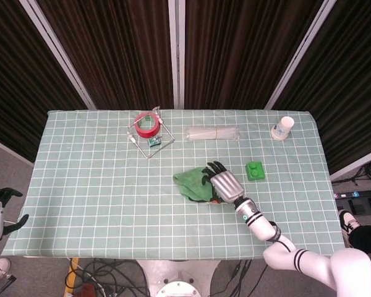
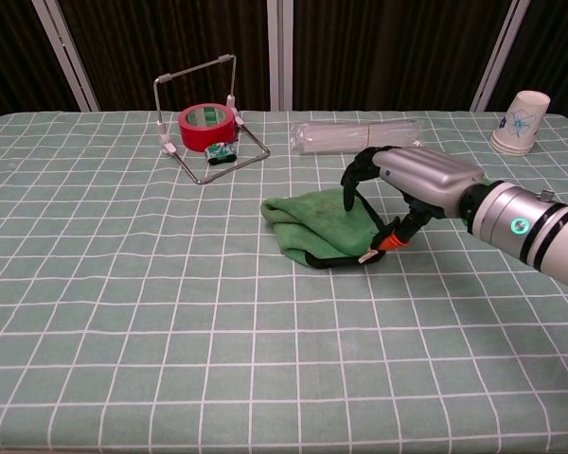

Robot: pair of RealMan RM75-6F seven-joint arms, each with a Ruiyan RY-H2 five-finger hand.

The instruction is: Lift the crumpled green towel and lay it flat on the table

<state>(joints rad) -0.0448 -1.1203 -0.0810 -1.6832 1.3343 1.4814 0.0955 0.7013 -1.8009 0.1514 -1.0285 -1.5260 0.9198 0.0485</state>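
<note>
The right hand's fingers [image 2: 360, 170] are spread and curved downward over the right edge of the green towel [image 2: 317, 222], their dark tips at or just above the cloth — whether they touch it I cannot tell, and nothing is gripped yet. The orange-tipped thumb sits low at the towel's corner, by its small white tag. The right hand [image 1: 224, 184] reaches in from about 4 o'clock of the towel, which lies bunched near the middle of the table [image 1: 86, 185].

This looks like the reach-and-grasp step. The next move calls for closing on the black-trimmed edge, lifting, then spreading the cloth out flat.

The left hand [image 1: 1, 207] hangs off the table's edge at 8 o'clock, fingers loosely apart, holding nothing.

The paper cup [image 2: 521, 121] at 2 o'clock carries a bluish print, and the red tape roll [image 2: 204, 126] at 11 o'clock a green label — neither legible.
</note>
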